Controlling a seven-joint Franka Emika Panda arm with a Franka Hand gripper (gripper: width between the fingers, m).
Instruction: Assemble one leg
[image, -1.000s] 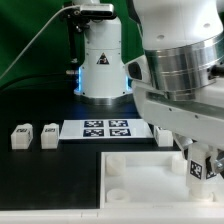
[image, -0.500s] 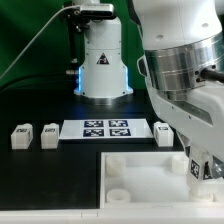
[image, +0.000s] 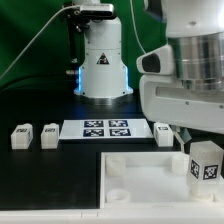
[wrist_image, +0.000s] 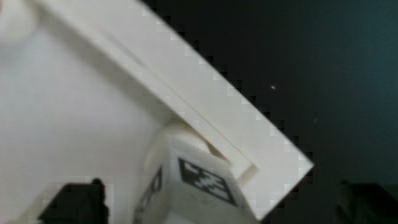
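The leg (image: 205, 162), a small white post with a marker tag facing the camera, stands upright at the right edge of the large white square panel (image: 135, 178). The arm's big wrist (image: 190, 85) hangs right above it. In the wrist view the leg (wrist_image: 199, 182) lies between my gripper's (wrist_image: 217, 208) dark fingertips (wrist_image: 73, 203), next to the panel's edge (wrist_image: 169, 85). The jaws stand wide, with a gap on each side of the leg. The gripper is open around the leg.
Two more white legs (image: 22, 134) (image: 48, 135) lie at the exterior view's left, and another (image: 163, 132) to the right of the marker board (image: 105, 129). The arm's base (image: 100, 60) stands behind the board.
The wrist has turned and drawn up, so its body now covers less of the leg. The leg's tag face now shows fully. The leg has stayed at the panel's right edge.
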